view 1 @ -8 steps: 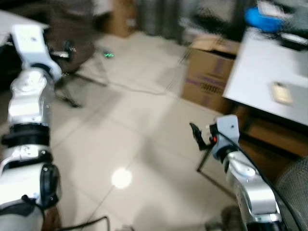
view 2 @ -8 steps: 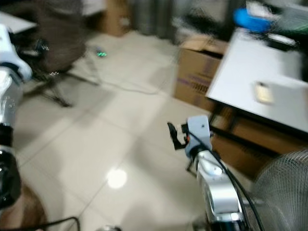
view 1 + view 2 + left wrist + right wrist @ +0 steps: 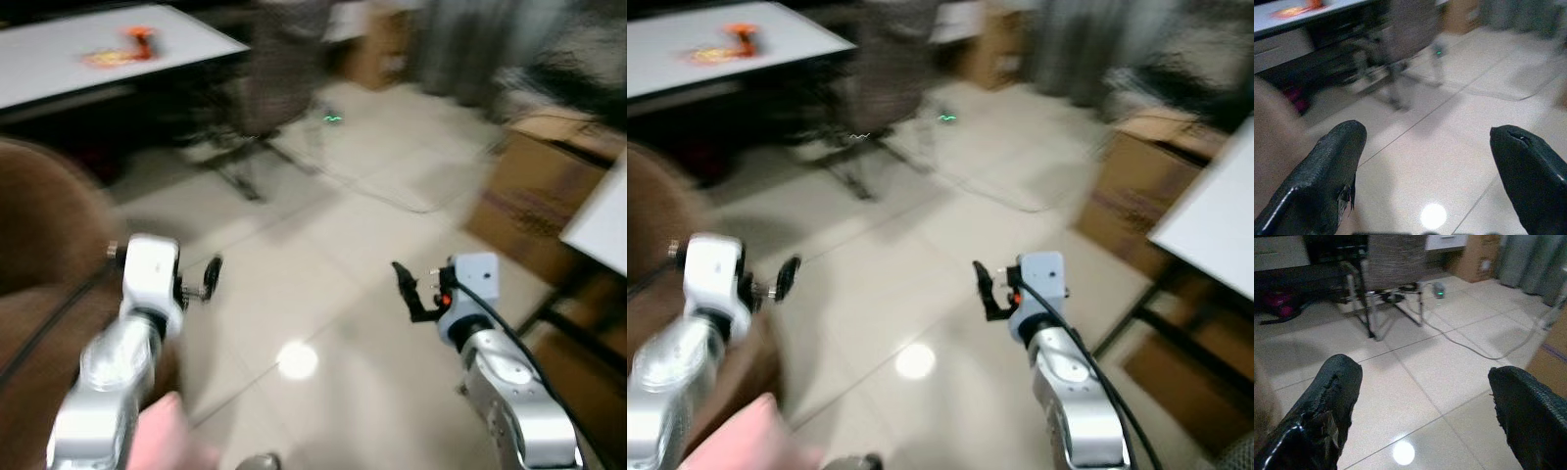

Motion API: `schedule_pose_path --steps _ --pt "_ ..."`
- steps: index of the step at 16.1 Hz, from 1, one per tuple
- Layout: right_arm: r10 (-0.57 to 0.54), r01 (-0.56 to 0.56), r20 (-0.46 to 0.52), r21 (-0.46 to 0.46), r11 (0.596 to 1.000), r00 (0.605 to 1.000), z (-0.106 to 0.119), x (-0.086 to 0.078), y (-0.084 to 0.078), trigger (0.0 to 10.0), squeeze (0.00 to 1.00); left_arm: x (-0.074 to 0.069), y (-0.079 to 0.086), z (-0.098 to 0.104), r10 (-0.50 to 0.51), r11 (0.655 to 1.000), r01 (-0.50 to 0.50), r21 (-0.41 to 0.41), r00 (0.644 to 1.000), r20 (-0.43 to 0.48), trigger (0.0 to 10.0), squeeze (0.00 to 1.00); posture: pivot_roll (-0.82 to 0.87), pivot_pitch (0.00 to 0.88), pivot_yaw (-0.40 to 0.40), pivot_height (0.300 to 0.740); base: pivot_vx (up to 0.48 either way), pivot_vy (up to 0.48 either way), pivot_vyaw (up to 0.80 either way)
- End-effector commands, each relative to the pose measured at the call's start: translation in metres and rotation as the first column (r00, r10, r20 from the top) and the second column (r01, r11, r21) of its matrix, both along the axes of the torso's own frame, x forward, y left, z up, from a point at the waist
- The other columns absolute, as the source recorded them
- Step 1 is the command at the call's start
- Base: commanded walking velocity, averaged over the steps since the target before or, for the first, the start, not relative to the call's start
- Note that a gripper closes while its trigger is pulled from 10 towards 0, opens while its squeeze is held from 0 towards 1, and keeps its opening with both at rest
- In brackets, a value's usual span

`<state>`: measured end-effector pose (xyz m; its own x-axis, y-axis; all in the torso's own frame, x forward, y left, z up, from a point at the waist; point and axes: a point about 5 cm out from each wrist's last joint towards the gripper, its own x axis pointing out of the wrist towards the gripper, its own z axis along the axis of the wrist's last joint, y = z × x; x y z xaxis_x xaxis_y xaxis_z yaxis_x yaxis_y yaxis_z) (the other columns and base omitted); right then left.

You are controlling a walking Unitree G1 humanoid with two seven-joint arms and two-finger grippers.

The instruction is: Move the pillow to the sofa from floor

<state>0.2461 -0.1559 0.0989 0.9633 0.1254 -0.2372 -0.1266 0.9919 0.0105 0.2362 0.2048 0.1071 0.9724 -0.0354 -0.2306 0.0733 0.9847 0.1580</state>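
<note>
1. Swinging left, that's my head: the whole picture has slid, so the cardboard box [image 3: 537, 196] now sits far right and a white table [image 3: 186, 44] with an orange object [image 3: 137, 39] has come in at the top. The things themselves haven't shifted.
2. What has really moved is my left arm. It was raised high at my side, and now it reaches forward and low, with the left gripper [image 3: 210, 276] over bare tile.
3. Left gripper: fingers spread wide, nothing between them. Right gripper [image 3: 403, 284]: the same, spread and empty, held out over the floor.
4. A blurred pink shape [image 3: 167, 441] lies at the lower edge beside my left arm. I take it for the pillow, though it's too smeared to be sure or to read its long axis.
5. It lies below and behind the left gripper, close to my body. The left arm is clearly the nearer.
6. A brown mass [image 3: 44, 255] bulks at my left, probably the sofa, just beside that pink shape.
7. Count: one pink shape, one brown mass, one chair [image 3: 279, 78], two empty grippers.
</note>
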Motion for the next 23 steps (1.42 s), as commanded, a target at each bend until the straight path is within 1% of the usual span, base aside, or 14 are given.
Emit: schedule_pose_path --steps 1,2,3,5,6,7,9,11,12,18,19,20,21,23 --pt "0.004 -0.004 0.011 0.011 1.000 1.000 0.005 0.001 0.003 10.0 1.00 0.000 -0.003 0.008 -0.002 1.000 0.001 0.026 0.999 0.042 10.0 0.00 -0.18 0.000 -0.018 0.740 0.000 0.000 0.80" --pt "0.004 -0.004 -0.002 0.022 1.000 1.000 0.006 0.003 0.004 10.0 1.00 -0.015 -0.009 0.007 0.005 0.999 -0.007 0.032 0.998 0.064 10.0 0.00 -0.17 0.000 -0.031 0.740 0.000 0.000 0.80" --pt "0.007 -0.007 -0.001 0.016 1.000 1.000 0.006 0.004 0.004 10.0 1.00 -0.019 -0.011 0.007 0.013 0.999 -0.015 0.035 0.998 0.063 10.0 0.00 -0.17 0.000 -0.033 0.740 0.000 0.000 0.80" --pt "0.000 0.000 0.005 -0.010 1.000 1.000 0.005 0.007 0.003 10.0 1.00 -0.017 -0.009 0.008 0.068 0.997 -0.070 0.042 0.996 0.050 10.0 0.00 -0.18 0.000 -0.032 0.740 0.000 0.000 0.80" --pt "-0.005 0.005 0.006 -0.013 1.000 1.000 0.005 0.007 0.004 10.0 1.00 -0.017 -0.010 0.009 0.067 0.997 -0.069 0.029 0.996 0.052 10.0 0.00 -0.18 0.000 -0.031 0.740 0.000 0.000 0.80" --pt "-0.011 0.011 0.006 -0.014 1.000 1.000 0.006 0.008 0.005 10.0 1.00 -0.013 -0.012 0.014 0.062 0.998 -0.061 -0.014 0.995 0.073 10.0 0.00 -0.19 0.000 -0.022 0.740 0.000 0.000 0.80" --pt "-0.012 0.012 0.003 -0.009 1.000 1.000 0.006 0.007 0.007 10.0 1.00 -0.010 -0.013 0.016 0.060 0.998 -0.060 -0.003 0.995 0.081 10.0 0.00 -0.20 0.000 -0.004 0.740 0.000 0.000 0.80" --pt "-0.039 0.039 -0.002 -0.017 0.999 0.999 0.004 0.007 0.005 10.0 1.00 -0.006 -0.014 0.017 0.067 0.998 -0.066 -0.013 0.994 0.083 9.3 0.00 -0.21 0.000 0.005 0.740 0.000 0.000 0.80" --pt "-0.049 0.048 -0.004 -0.019 0.999 0.999 0.003 0.007 0.004 10.0 1.00 -0.004 -0.014 0.017 0.063 0.998 -0.062 -0.011 0.995 0.084 10.0 0.00 -0.20 0.000 0.006 0.740 0.000 0.000 0.80" --pt "-0.037 0.037 -0.017 -0.008 0.999 0.999 0.000 0.007 0.011 10.0 1.00 -0.006 -0.011 0.017 0.090 0.996 -0.091 0.015 0.993 0.080 10.0 0.00 -0.18 0.000 0.000 0.740 0.000 0.000 0.80" --pt "-0.042 0.041 -0.021 -0.017 0.999 0.999 -0.001 0.007 0.009 10.0 1.00 -0.005 -0.014 0.019 0.069 0.998 -0.068 -0.014 0.993 0.095 7.6 0.00 -0.18 0.000 -0.001 0.740 0.000 0.000 0.80" --pt "-0.044 0.043 -0.022 -0.019 0.999 0.999 -0.001 0.008 0.008 10.0 1.00 -0.005 -0.015 0.019 0.064 0.998 -0.063 -0.014 0.993 0.095 7.7 0.00 -0.18 0.000 -0.001 0.740 0.000 0.000 0.80" --pt "-0.048 0.047 -0.022 -0.021 0.999 0.999 -0.001 0.007 0.007 10.0 1.00 -0.005 -0.016 0.016 0.069 0.998 -0.069 0.008 0.995 0.066 10.0 0.00 -0.19 0.000 -0.003 0.740 0.000 0.000 0.80" --pt "-0.048 0.048 -0.022 -0.022 0.999 0.999 0.000 0.008 0.007 10.0 1.00 -0.004 -0.014 0.015 0.093 0.995 -0.095 0.024 0.994 0.059 10.0 0.00 -0.18 0.000 -0.009 0.740 0.000 0.000 0.80"
